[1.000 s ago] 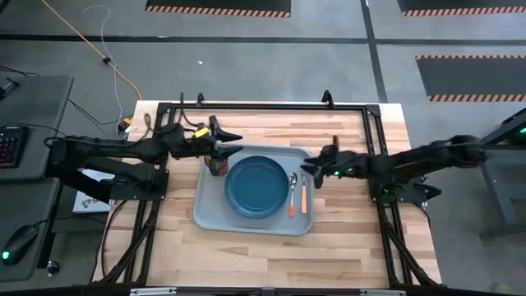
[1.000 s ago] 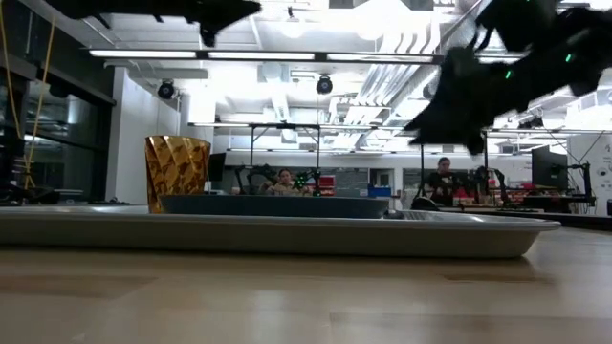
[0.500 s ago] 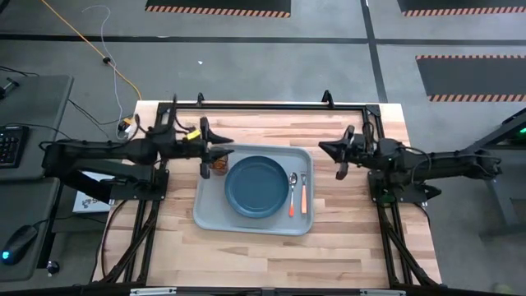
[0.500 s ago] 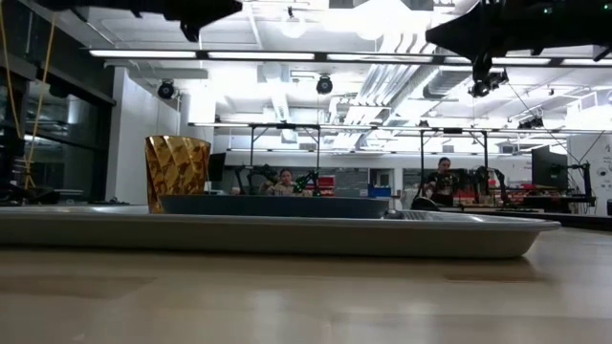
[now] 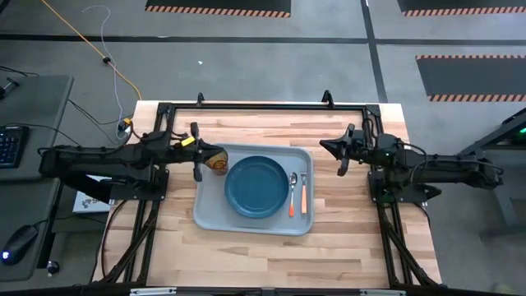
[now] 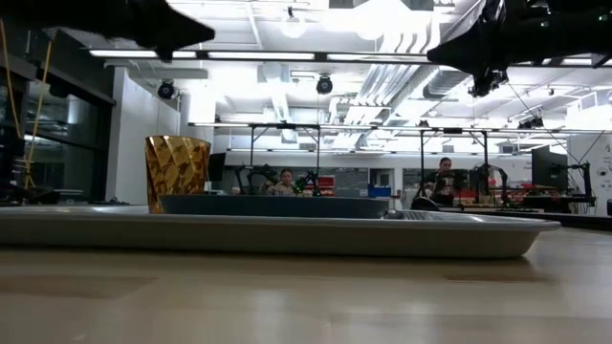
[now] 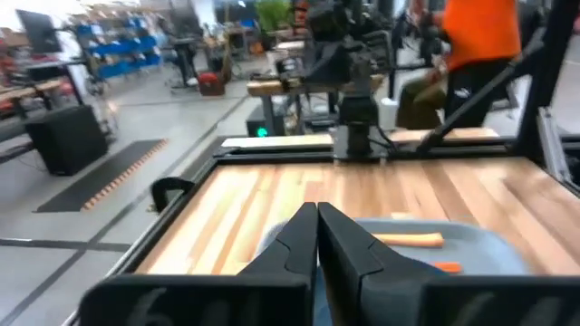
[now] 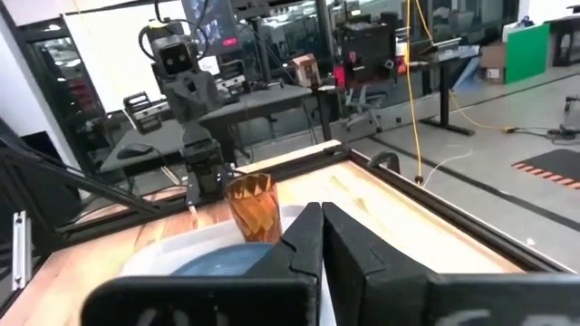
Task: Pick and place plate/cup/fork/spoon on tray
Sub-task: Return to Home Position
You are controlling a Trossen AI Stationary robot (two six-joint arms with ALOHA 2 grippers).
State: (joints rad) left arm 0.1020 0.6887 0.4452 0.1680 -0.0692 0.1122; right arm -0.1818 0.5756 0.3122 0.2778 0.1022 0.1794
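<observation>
The grey-blue tray [image 5: 205, 215] lies mid-table and holds everything. On it rest the dark blue plate [image 5: 257, 187], the amber cup [image 5: 219, 164] upright at its far-left corner, and the spoon [image 5: 292, 191] and fork [image 5: 303, 197] side by side along its right part. The cup [image 8: 252, 206] also shows in the right wrist view. My left gripper [image 5: 210, 153] hangs shut in the air just left of the cup. My right gripper [image 5: 322, 148] hangs shut off the tray's far-right corner. Both show high above the table in the low view, the left gripper [image 6: 196, 33] and the right gripper [image 6: 442, 48].
A black frame [image 5: 263, 105] runs round the table's far edge and sides. Bare wood lies left, right and near of the tray. People and benches show in the room beyond the table.
My right gripper has drawn back from over the fork and spoon toward the table's right edge, risen and shut. My left gripper has pulled back from the cup toward the left edge and shut. The cup, plate, fork and spoon stay where they were on the tray.
</observation>
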